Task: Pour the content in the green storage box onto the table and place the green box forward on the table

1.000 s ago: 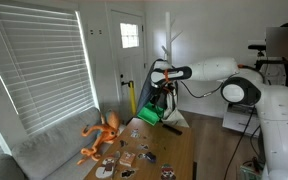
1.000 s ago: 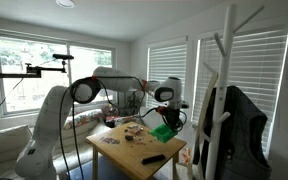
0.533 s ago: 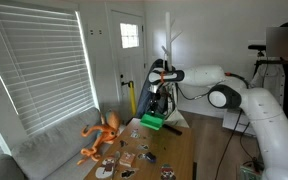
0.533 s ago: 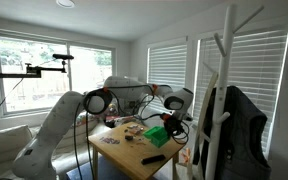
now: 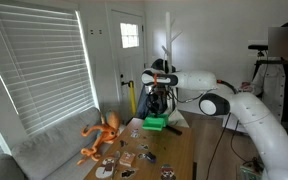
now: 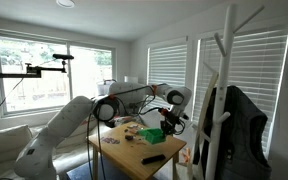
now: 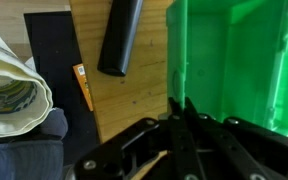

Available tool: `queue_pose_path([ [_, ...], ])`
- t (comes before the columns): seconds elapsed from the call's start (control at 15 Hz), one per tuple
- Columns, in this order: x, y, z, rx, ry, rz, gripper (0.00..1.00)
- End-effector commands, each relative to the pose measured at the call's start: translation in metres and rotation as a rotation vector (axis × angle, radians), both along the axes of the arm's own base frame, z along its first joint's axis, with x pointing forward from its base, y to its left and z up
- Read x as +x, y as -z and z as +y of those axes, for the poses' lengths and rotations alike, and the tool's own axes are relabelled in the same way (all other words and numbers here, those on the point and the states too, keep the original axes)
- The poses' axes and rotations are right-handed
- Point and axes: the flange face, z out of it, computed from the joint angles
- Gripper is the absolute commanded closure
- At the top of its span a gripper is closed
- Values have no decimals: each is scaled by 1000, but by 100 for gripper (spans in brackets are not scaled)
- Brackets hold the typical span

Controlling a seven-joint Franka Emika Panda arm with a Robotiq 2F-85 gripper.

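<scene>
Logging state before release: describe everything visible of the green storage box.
The green storage box is bright green moulded plastic, rectangular, with a rim and ribbed inner walls. It looks empty, its opening facing the wrist camera. The gripper clamps one wall between its fingers. It is low over the wooden table's end; whether it touches the tabletop cannot be told.

The small bright green plastic storage box (image 7: 229, 60) has smooth, faintly glossy moulded walls, the long brown wooden table (image 7: 134, 95) shows a smooth satin grain, the gripper (image 7: 179, 108) looks matt black, and the orange plush toy (image 5: 102, 138) and grey sofa (image 5: 39, 150) are soft cloth.
</scene>
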Motion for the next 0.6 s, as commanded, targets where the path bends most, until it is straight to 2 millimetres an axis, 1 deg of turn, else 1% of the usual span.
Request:
queue_pose_path([
  [0.0, 1, -1, 1, -7, 3, 2, 99],
  [0.07, 7, 0, 1, -34, 37, -28, 99],
  [0.4, 31, -5, -16, -114, 198, -191, 99],
  [0.53, 34, 1, -9, -134, 210, -184, 99],
])
